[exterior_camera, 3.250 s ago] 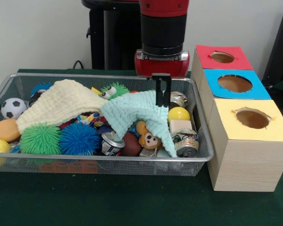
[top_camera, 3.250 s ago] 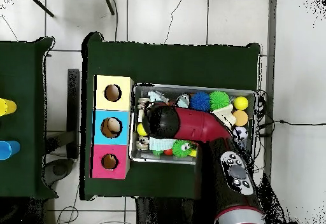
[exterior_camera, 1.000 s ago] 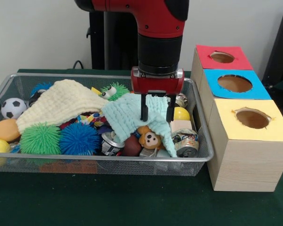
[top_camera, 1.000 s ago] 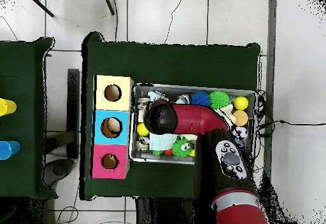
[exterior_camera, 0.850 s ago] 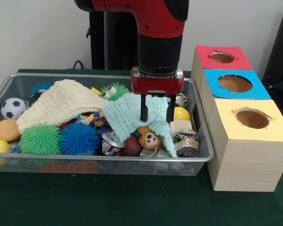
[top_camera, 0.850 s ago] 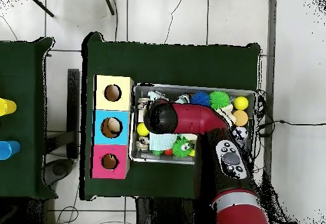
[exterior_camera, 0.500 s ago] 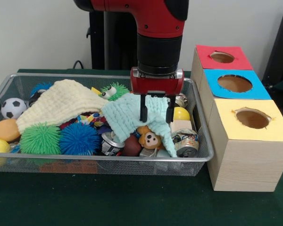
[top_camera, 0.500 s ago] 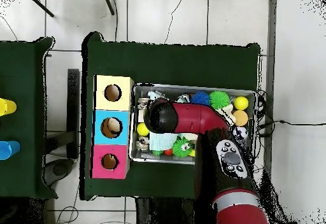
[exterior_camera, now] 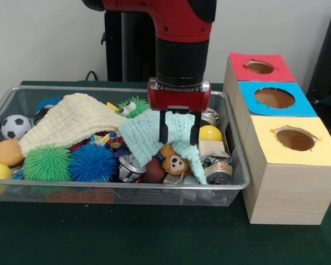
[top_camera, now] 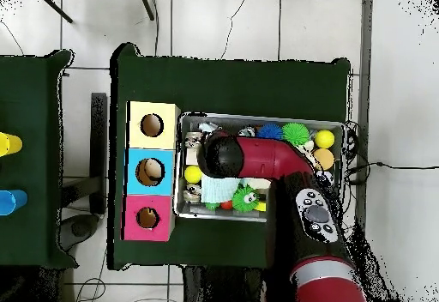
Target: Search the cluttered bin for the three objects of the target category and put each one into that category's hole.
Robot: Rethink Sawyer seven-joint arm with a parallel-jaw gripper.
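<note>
The dark green bench (exterior_camera: 154, 243) carries a wide, shallow silver wire-mesh bin (exterior_camera: 127, 193), its long axis running nine to three o'clock across the front view. At its three o'clock side, just beside it, stands a pale wooden box whose far section has a red top panel with a round hole (exterior_camera: 260, 67), at about two o'clock from the bin's middle.

The red and black arm (exterior_camera: 179, 49) comes straight down over the bin's three o'clock half, probably to lift the cloth that hides the toys. Its jaws (exterior_camera: 179, 131) point downward and stand apart, straddling a ridge of the pale mint knitted cloth (exterior_camera: 146, 135); whether the tips touch it I cannot tell.

A cream knitted cloth (exterior_camera: 66, 121) drapes the nine o'clock half.

At six o'clock from the jaws, a small brown plush monkey with a tan face (exterior_camera: 174, 162) peeks from under the mint cloth, facing the front camera, roughly upright. No duck shows.
</note>
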